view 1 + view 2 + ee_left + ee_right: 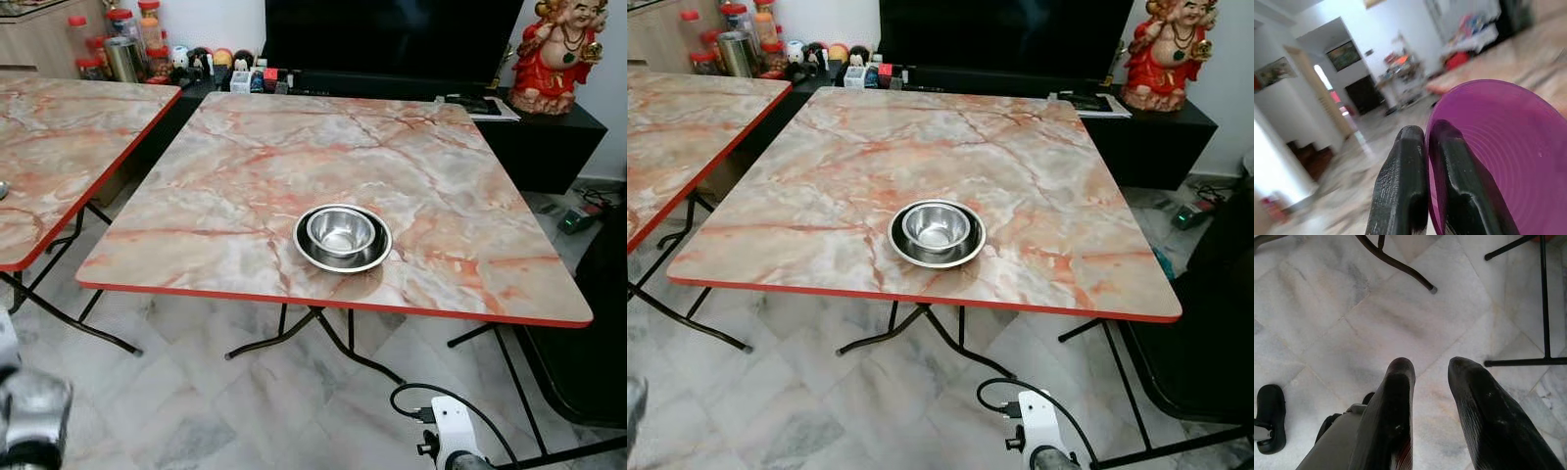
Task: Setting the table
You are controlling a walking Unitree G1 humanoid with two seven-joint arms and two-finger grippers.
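Tabletop: square, marble-patterned in pink and grey with a red edge, on black folding legs, standing on a pale marble tile floor.

Steel plate: round, shallow, resting near the tabletop's near edge, slightly right of centre. Steel bowl: smaller, sitting inside the plate, upright.

Purple cup: translucent, ridged in concentric rings, held off the tabletop by the left claw, whose two black fingers were pressed together on its rim, one on each face. The background in the left wrist view was blurred.

Right claw: hanging low over the floor, fingers a little spread with a gap between the tips, holding nothing. A black table foot lay beyond it.

Second tabletop: same pattern, to the left, close beside the first.

Behind: a black television on a low dark cabinet, a red and gold figurine at its right end, jars and small toys at its left.
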